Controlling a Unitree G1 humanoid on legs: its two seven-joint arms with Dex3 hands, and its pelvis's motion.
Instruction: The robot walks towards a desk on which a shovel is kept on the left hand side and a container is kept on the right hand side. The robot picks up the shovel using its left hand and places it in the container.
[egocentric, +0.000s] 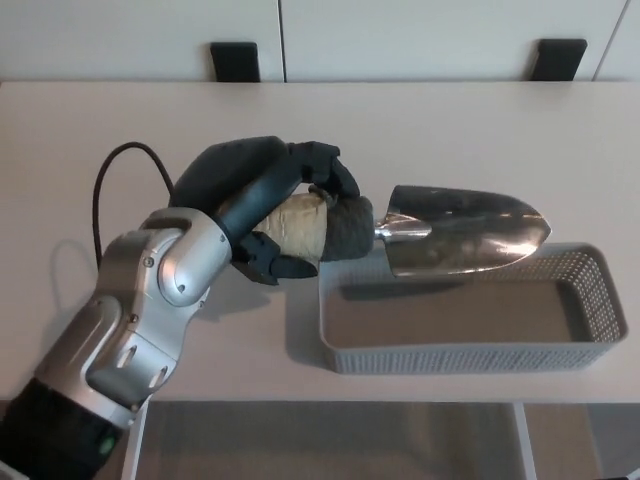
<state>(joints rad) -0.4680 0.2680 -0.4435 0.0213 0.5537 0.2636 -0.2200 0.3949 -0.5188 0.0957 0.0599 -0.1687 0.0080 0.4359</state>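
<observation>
Shovel (440, 232) observed held above the desk (480, 130), its handle clamped in the left hand (270, 205), whose black fingers (325, 170) wrap over the top of the grip while the thumb presses from beneath. Handle consists of a tan wrapped section inside the fist and a dark grey collar nearest the blade. Blade is metallic, scoop side up, pointing toward the robot's right, lying roughly level. Blade tip and lower edge overlap the far rim of the container (470, 355) as seen from the head view; whether the blade touches that rim cannot be determined. Container is a grey perforated basket, rectangular, seated on the right part of the desk near its front edge, with its interior showing only bare floor. Hand sits just beside the container's left end, outside it. Silver forearm (140, 310) enters from the lower left corner, angled up toward the hand, with a black cable (110, 185) looping from the wrist over the desk surface. Two black brackets (236, 60) stand at the rear edge of the desk against a pale panelled wall. Right hand does not appear anywhere in the view. Shovel is not released and not yet resting inside the container.
</observation>
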